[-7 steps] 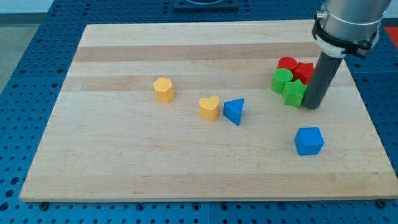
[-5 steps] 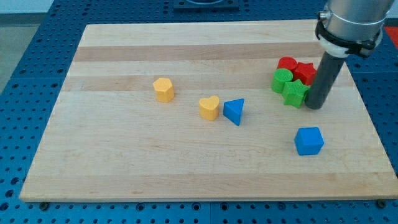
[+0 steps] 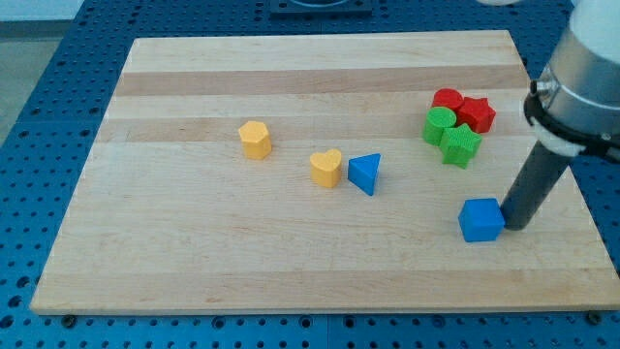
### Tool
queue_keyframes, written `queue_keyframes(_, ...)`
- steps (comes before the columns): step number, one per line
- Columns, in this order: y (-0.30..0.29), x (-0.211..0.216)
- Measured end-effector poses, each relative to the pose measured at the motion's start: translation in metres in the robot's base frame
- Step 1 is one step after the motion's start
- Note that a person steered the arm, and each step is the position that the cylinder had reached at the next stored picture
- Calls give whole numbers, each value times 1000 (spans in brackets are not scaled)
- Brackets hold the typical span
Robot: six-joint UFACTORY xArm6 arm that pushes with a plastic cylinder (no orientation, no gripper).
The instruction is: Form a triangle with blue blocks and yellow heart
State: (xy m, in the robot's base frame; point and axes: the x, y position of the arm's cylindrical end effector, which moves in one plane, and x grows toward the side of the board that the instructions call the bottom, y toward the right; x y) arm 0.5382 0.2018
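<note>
A yellow heart [image 3: 326, 168] lies near the board's middle with a blue triangular block [image 3: 365, 174] just right of it, a small gap between them. A blue cube [image 3: 480, 220] sits toward the view's lower right. My tip [image 3: 515, 225] rests on the board right against the cube's right side. The rod rises from there toward the view's upper right.
A yellow hexagonal block [image 3: 255, 139] lies left of the heart. A cluster of two red blocks [image 3: 463, 108] and two green blocks [image 3: 451, 136] sits at the upper right. The wooden board [image 3: 174, 242] ends close to my tip on the right.
My tip has moved from beside the green and red cluster down toward the view's bottom and slightly right, to the blue cube's right side. The blocks have not moved.
</note>
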Motion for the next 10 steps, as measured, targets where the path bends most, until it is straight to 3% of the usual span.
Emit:
queue_keyframes(3,-70,-3)
queue_keyframes(6,-180,-63)
queue_keyframes(9,-194,-107)
queue_keyframes(10,-194,-101)
